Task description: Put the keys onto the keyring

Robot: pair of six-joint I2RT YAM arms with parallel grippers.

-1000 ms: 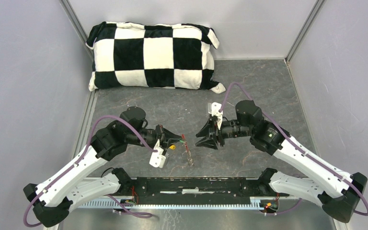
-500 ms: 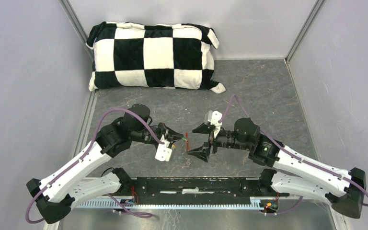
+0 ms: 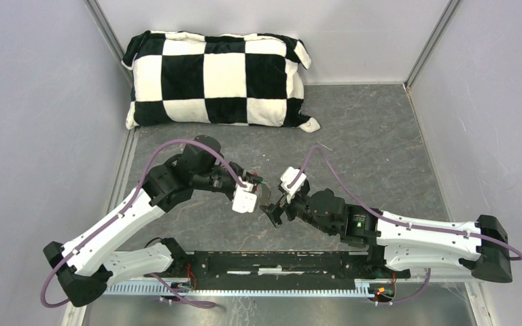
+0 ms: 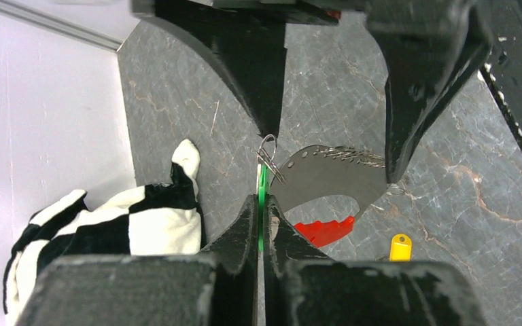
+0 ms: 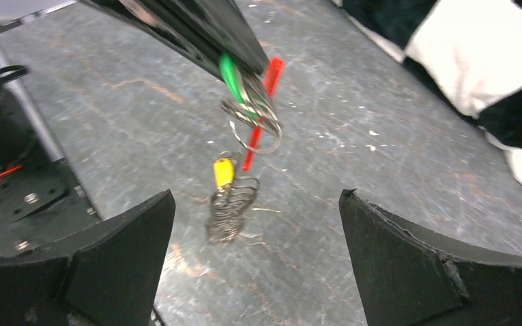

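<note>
Two robot arms: one left arm and one right arm. Each ends in one two-finger gripper, making two: the left gripper and the right gripper. Two purple cables, one looping over each arm. Two small keys: one green key and one yellow key. One curved grey metal plate with a red grip. A row of thin wire rings along the edge of the plate. A few thin wire rings sit by the green key, too tangled to count. One black-and-white checked pillow. One grey, stone-patterned table.
</note>
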